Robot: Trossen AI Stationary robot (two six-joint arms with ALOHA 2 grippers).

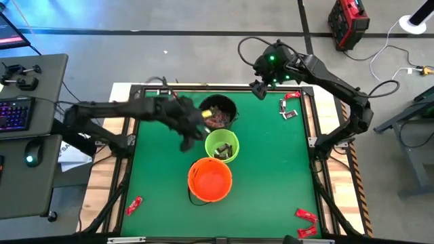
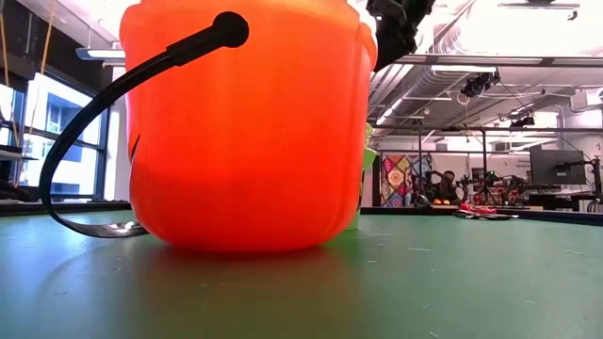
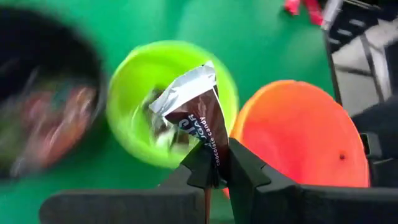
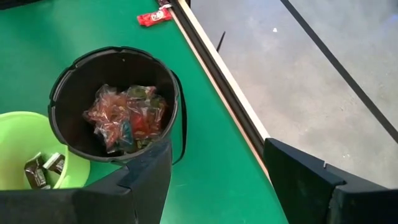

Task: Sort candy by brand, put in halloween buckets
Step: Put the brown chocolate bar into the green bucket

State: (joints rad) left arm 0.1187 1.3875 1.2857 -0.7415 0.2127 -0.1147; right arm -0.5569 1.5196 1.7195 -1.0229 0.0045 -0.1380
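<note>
Three buckets stand in a row mid-table: black (image 1: 218, 112), lime green (image 1: 222, 146) and orange (image 1: 210, 179). My left gripper (image 1: 190, 130) hovers just left of the black and green buckets. In its wrist view it (image 3: 216, 174) is shut on a dark brown candy (image 3: 198, 124) with a silver end, seen over the green bucket (image 3: 134, 124). My right gripper (image 4: 224, 180) is open, up near the table's far edge (image 1: 261, 85), looking down on the black bucket (image 4: 118, 102), which holds clear-wrapped candy. Brown candies lie in the green bucket (image 4: 31, 155). My left gripper pinches the dark brown candy between its two fingers by one end of the wrapper (image 3: 214, 158). The rest of the candy sticks out past the fingertips, its silver crimped end (image 3: 186, 90) free. The candy is lifted clear, above the green bucket's opening.
Red candies lie loose on the green table: one near the left front (image 1: 134, 205), two at the right front (image 1: 306, 215), one near the far right corner (image 1: 290, 95). The orange bucket (image 2: 245, 122) fills the low view. A raised wooden rim (image 4: 217, 68) borders the table.
</note>
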